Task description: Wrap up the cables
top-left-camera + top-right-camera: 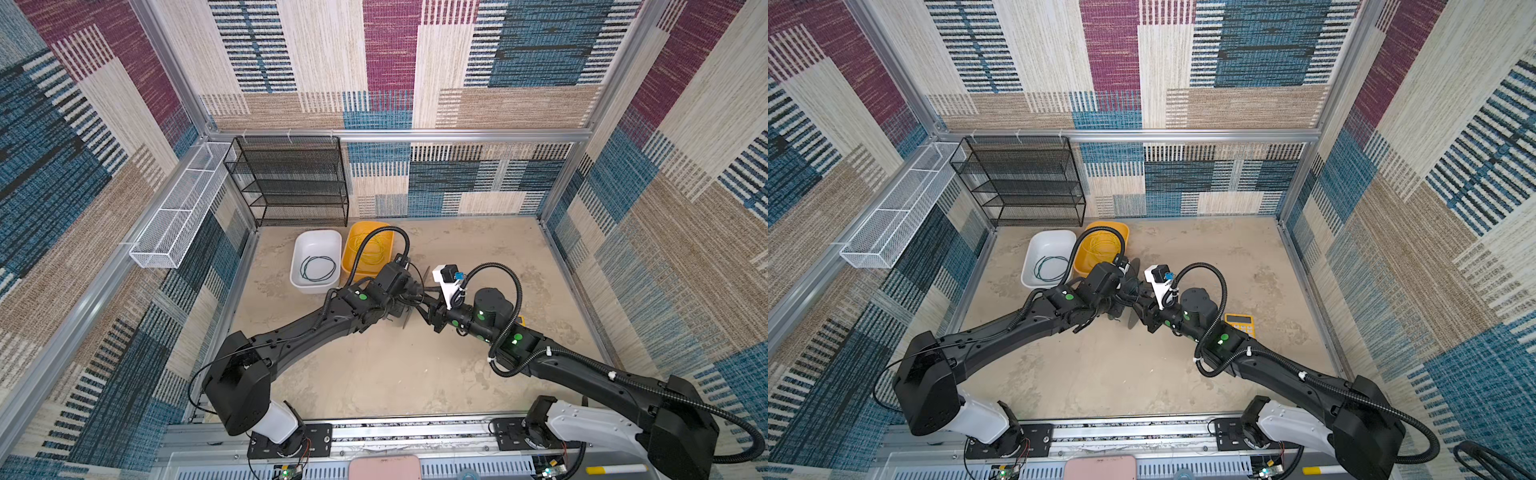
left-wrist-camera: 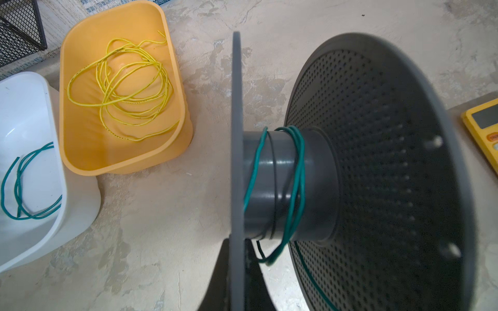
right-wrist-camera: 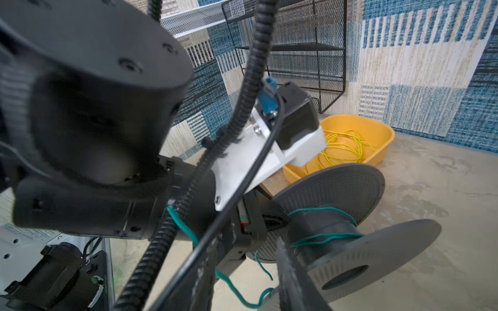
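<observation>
early | teal cable (image 2: pixel 295 172) is wound few turns on spool (image 2: pixel 318 183), held by shut left claw (image 2: pixel 236 274) | right claw (image 1: pixel 431 311): cannot be told | yellow cable (image 2: pixel 126 88) unwrapped in far bin (image 2: pixel 80 53)

Overhead stereo pair, two wrist close-ups

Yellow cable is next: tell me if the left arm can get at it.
Probably not yet: its jaws grip the gray spool, though the yellow cable lies uncovered in the yellow bin.
</observation>
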Tool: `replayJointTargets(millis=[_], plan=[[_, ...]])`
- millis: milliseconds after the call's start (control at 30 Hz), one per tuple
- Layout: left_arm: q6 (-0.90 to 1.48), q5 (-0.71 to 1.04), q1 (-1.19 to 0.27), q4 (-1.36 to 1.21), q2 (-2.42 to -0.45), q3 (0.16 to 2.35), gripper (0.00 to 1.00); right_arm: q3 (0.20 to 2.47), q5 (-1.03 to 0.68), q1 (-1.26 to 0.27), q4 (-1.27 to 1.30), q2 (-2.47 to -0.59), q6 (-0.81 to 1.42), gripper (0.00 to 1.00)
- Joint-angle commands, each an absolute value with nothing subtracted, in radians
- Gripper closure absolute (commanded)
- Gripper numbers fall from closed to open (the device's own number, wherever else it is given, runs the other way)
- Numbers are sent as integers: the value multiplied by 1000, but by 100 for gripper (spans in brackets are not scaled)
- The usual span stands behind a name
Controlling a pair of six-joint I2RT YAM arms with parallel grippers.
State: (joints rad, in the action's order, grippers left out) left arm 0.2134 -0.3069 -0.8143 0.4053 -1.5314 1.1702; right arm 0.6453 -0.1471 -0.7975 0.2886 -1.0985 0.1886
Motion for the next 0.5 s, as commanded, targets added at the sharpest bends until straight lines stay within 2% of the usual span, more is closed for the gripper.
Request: replayJointTargets(millis=[0,267,467], plan=[[216,-281,-813,451,-1533,1169,100,637,-161,-799,298,-1091,174,60],[213,-273,-811,452,-1534,1172,100,588,-225,-802,287,-1018,190,61],[216,-270,-811,455,-1535,1174,100,614,-267,-808,277,-1084,183,60]])
